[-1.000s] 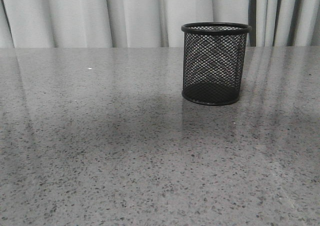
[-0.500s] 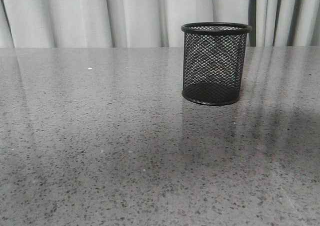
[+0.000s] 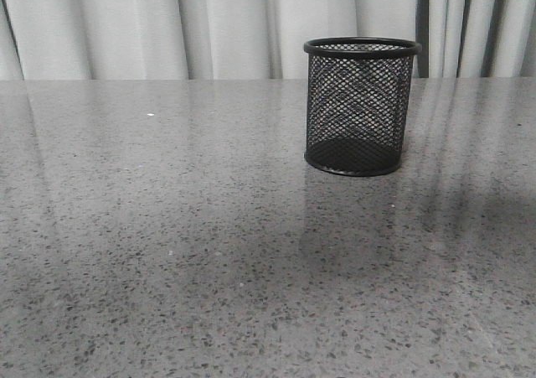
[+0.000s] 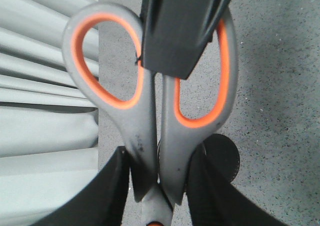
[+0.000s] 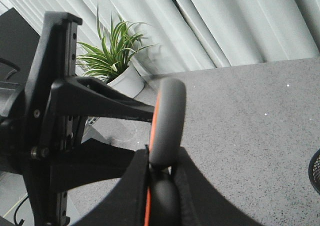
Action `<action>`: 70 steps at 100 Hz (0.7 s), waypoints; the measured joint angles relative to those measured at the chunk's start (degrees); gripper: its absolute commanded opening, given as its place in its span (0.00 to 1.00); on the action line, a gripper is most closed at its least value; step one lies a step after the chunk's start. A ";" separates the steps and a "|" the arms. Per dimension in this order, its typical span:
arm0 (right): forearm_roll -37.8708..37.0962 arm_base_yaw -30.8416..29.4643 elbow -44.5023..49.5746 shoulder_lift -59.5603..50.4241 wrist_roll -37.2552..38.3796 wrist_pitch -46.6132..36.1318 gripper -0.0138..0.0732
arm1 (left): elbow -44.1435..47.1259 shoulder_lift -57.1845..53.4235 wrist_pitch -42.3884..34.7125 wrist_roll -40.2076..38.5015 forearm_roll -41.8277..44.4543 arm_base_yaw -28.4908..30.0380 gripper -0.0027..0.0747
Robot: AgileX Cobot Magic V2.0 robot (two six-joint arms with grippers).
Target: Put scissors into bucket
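I have both grippers clamped on the scissors point(image 4: 150, 116): the left gripper point(image 4: 156, 186) has its jaws closed on the shanks just below the orange-lined loops, and the right gripper point(image 5: 160, 186) pinches the handle end edge-on. The scissors' long axis runs straight out from the left jaws. The bucket point(image 3: 360, 106) stands upright and empty toward the far right of the worktop point(image 3: 167, 252), so I judge the scissors must be carried above its rim and lowered in.
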 measured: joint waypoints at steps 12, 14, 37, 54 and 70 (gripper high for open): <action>-0.75 0.00 0.00 0.00 -0.15 0.68 0.09 | 0.00 0.00 -0.55 0.00 -0.35 0.00 0.79; -0.87 0.00 0.00 0.00 -0.65 0.79 0.09 | 0.00 0.00 -0.68 0.00 -0.33 0.00 0.80; -3.67 0.00 -0.40 0.12 -4.33 -1.71 0.09 | 0.00 -1.41 -0.89 -4.82 8.14 0.00 0.71; -12.48 0.00 -4.94 3.77 -1.92 -3.90 0.10 | 0.00 -4.36 0.75 -14.07 18.20 1.00 0.67; -26.22 0.00 -14.40 11.04 6.53 -0.55 0.10 | -0.09 -7.01 2.15 -18.63 19.91 5.85 0.67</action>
